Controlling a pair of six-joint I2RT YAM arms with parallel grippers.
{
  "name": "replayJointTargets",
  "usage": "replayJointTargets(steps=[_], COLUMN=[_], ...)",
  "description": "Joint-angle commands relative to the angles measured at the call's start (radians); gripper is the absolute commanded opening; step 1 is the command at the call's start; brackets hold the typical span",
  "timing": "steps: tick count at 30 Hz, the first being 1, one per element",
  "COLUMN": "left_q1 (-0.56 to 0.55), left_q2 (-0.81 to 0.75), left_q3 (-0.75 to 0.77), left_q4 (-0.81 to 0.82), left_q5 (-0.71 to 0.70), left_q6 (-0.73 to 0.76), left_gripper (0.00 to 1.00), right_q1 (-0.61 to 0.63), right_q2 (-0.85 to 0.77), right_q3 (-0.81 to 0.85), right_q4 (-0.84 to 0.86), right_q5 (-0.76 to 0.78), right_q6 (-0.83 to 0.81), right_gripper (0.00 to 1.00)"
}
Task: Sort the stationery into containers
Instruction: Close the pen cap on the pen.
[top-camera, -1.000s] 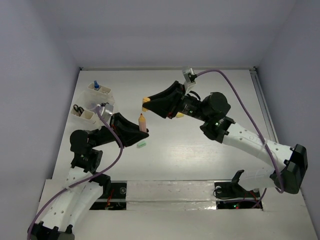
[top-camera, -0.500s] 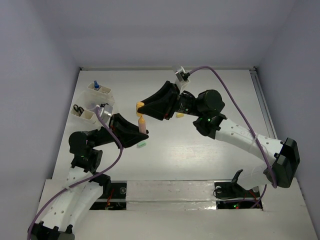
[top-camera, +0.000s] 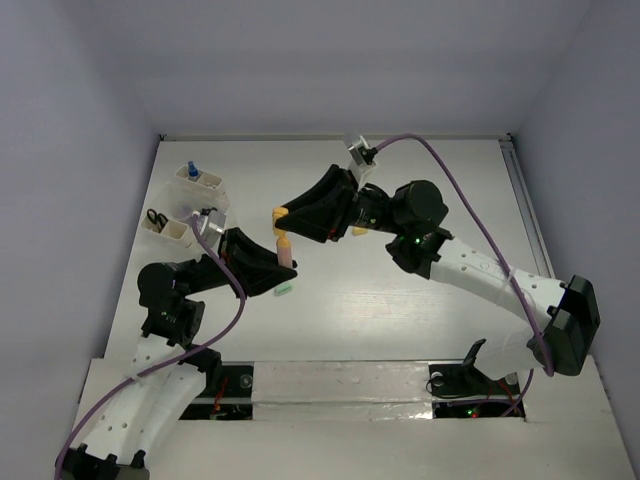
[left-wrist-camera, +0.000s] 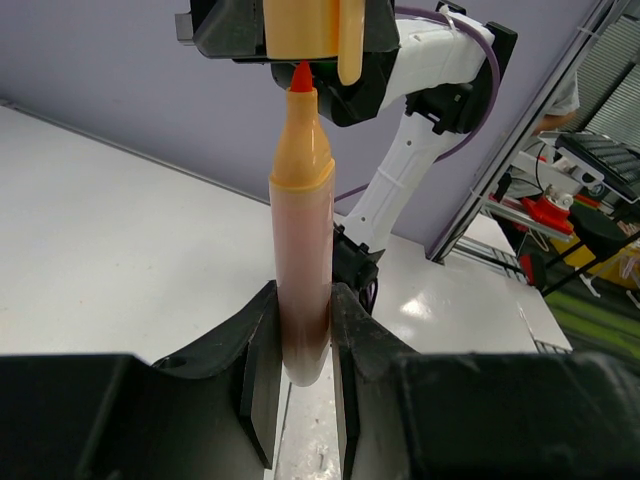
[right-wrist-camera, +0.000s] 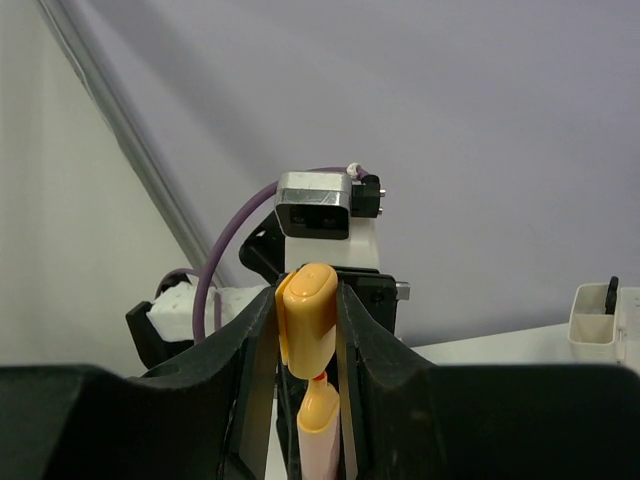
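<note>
An orange-pink marker (left-wrist-camera: 303, 270) stands upright in my left gripper (left-wrist-camera: 303, 330), which is shut on its lower barrel. My right gripper (right-wrist-camera: 306, 300) is shut on the marker's yellow-orange cap (right-wrist-camera: 308, 320), held directly over the marker tip. The red nib (left-wrist-camera: 300, 76) shows between the cap (left-wrist-camera: 312, 35) and the marker's shoulder. In the top view the marker (top-camera: 285, 250) and cap (top-camera: 281, 213) meet mid-table between both grippers. Two off-white containers (top-camera: 200, 183) (top-camera: 168, 228) stand at the far left, one with a blue-capped pen (top-camera: 192, 170), the other with scissors (top-camera: 157, 216).
A small green eraser (top-camera: 284, 290) lies on the table just below the left gripper. A yellow item (top-camera: 358, 231) peeks out beneath the right arm. The table's left edge runs close behind the containers.
My right gripper has shifted the cap slightly left above the marker's tip. The left gripper and marker have stayed nearly still.
</note>
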Motion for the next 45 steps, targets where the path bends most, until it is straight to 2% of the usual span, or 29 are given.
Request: replayJointTargets(steps=[1, 15, 23, 36, 45], left_q1=[0.004, 0.004, 0.004, 0.004, 0.004], left_q2=[-0.014, -0.020, -0.012, -0.027, 0.054], left_q3=[0.012, 0.012, 0.014, 0.116, 0.205], left_q4=[0.031, 0.026, 0.048, -0.047, 0.032], left_q5=[0.004, 0.000, -0.006, -0.121, -0.141], left_q6=[0.023, 0.024, 0.013, 0.069, 0.023], left_gripper=[0.00, 0.00, 0.00, 0.00, 0.00], right_q1=[-0.003, -0.003, -0.003, -0.003, 0.084], right_q2=[-0.027, -0.038, -0.061, -0.074, -0.045], right_q3=[-0.009, -0.048, -0.104, -0.265, -0.436], right_q4=[0.034, 0.030, -0.041, -0.093, -0.016], right_q5=[-0.011, -0.047, -0.073, 0.028, 0.102], right_q6=[-0.018, -0.035, -0.038, -0.035, -0.029], right_gripper=[0.00, 0.00, 0.00, 0.00, 0.00])
